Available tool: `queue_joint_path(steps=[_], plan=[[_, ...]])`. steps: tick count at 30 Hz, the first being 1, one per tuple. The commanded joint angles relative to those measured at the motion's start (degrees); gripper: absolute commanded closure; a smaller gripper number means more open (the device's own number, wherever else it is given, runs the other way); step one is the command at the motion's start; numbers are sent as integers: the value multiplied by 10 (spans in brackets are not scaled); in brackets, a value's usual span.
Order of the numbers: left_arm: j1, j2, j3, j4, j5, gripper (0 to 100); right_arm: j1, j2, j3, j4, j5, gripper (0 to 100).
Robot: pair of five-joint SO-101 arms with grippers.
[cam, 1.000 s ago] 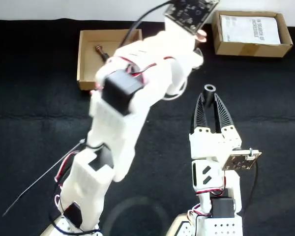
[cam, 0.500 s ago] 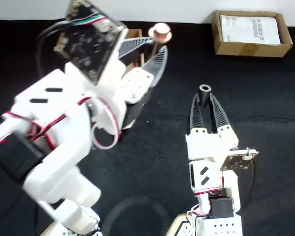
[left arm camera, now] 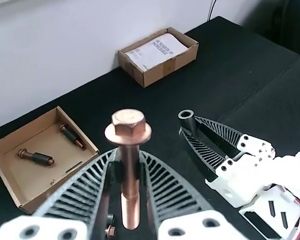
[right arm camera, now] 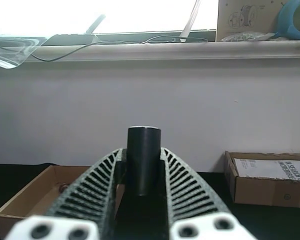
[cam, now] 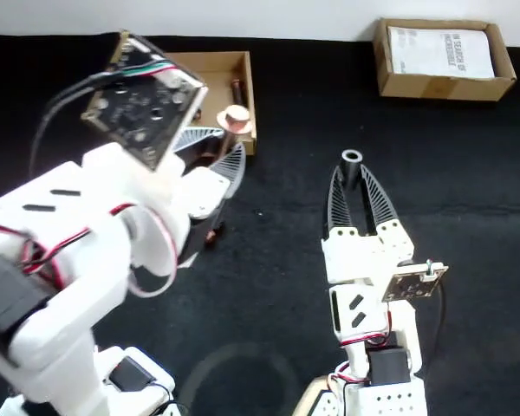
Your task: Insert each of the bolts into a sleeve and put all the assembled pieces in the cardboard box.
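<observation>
My left gripper [cam: 218,154] is shut on a copper bolt [cam: 234,117], held upright with its hex head on top, just in front of the cardboard box [cam: 221,74]. In the left wrist view the bolt [left arm camera: 130,165] stands between the fingers. My right gripper [cam: 354,178] sits to the right of it, shut on a black sleeve [cam: 352,159] whose open end faces up. The sleeve [right arm camera: 143,160] shows in the right wrist view too. Two assembled pieces [left arm camera: 35,157] lie in the box [left arm camera: 42,137].
A second cardboard box [cam: 442,56] with a printed sheet stands at the back right. A small copper piece [cam: 212,234] lies on the black mat under the left gripper. The mat between the two arms is open.
The left arm swung from the back right over to the left and rose a little, carrying the bolt to the box's front corner. The right gripper drifted slightly left with the sleeve.
</observation>
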Motion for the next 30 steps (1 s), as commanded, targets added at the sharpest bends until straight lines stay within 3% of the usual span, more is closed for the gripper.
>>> queue_joint_path(steps=[1, 8, 12, 20, 27, 30], plan=[[-7, -32, 95, -118, 11, 991, -5, -1, 78, 3, 8, 992], [-7, -50, 299, -383, 99, 991, -5, -3, 78, 0, 5, 992], [-7, -50, 364, -491, 142, 991, -5, -3, 78, -1, 5, 992], [54, -46, 436, -564, 173, 991, -6, -3, 78, -1, 4, 992], [86, -45, 533, -710, 173, 991, -47, -4, 78, -1, 4, 992], [92, -45, 538, -725, 171, 991, -51, -4, 78, -1, 4, 992]])
